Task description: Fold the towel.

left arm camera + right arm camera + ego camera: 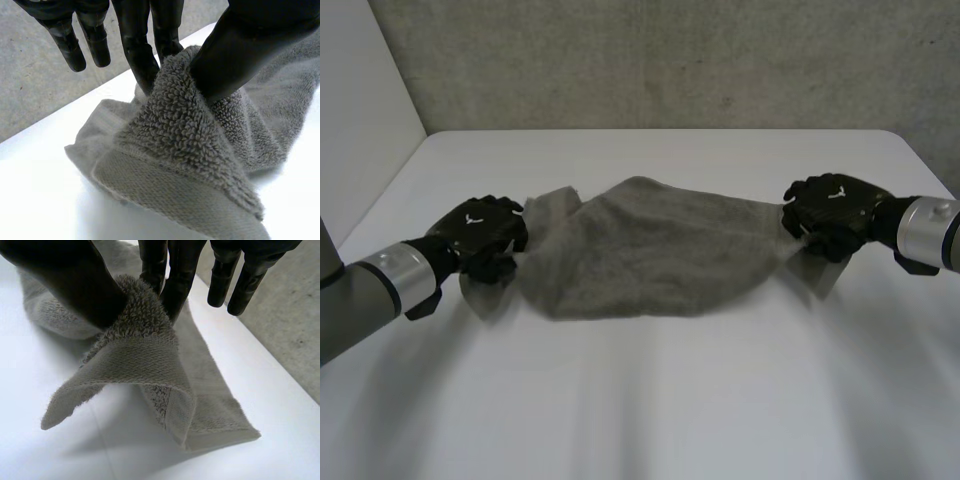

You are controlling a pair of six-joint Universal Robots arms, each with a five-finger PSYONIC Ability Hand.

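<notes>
Each end of the grey towel [650,250] is pinched, left hand [480,235] and right hand [835,212] stretching it for folding.

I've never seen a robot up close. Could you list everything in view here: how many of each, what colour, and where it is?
towel: one, grey, bunched on the table, spanning from one hand to the other.
table: one, white, under everything.
wall: one, grey and rough, behind the table's far edge.
left hand: one, black, at the towel's left end, pinching it between thumb and fingers.
right hand: one, black, at the towel's right end, pinching it the same way.
left arm: one, grey, reaching in from the left.
right arm: one, grey, reaching in from the right.
</notes>
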